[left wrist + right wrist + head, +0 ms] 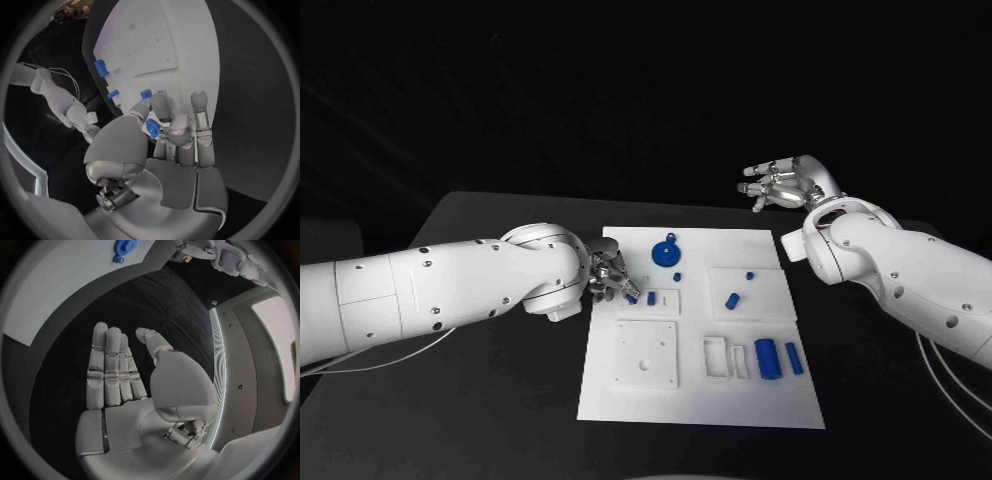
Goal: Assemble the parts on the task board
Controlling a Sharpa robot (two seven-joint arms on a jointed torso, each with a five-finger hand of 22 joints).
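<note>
**Currently: one part in our left hand, board partly stocked**

Item 1. Our left hand (607,277), at the left edge of the task board (625,400). Its fingers are curled in, and the thumb and a fingertip pinch a small blue part (152,128). We judge the pinch at the very tips is chosen so the part can be steered into a seat without the fingers fouling the board. The head view shows the fingertips just above a small framed recess (659,299), with another small blue piece (651,298) standing just beyond them; whether the held part touches the board yet, we cannot tell.

Item 2. Our right hand (783,184), raised well clear beyond the far corner of the board. Its fingers (111,370) lie straight and side by side, thumb apart, nothing held. We take this as parked, keeping the work area free for the left.

Item 3. Blue gear (668,253), lying on the board just beyond the left fingertips.

Item 4. Loose parts well apart from either hand: two short pegs (733,298) in a square tray, a larger cylinder (767,358) and a slimmer one (795,358) toward the near right. We judge these unassembled; most of the task remains.
</note>
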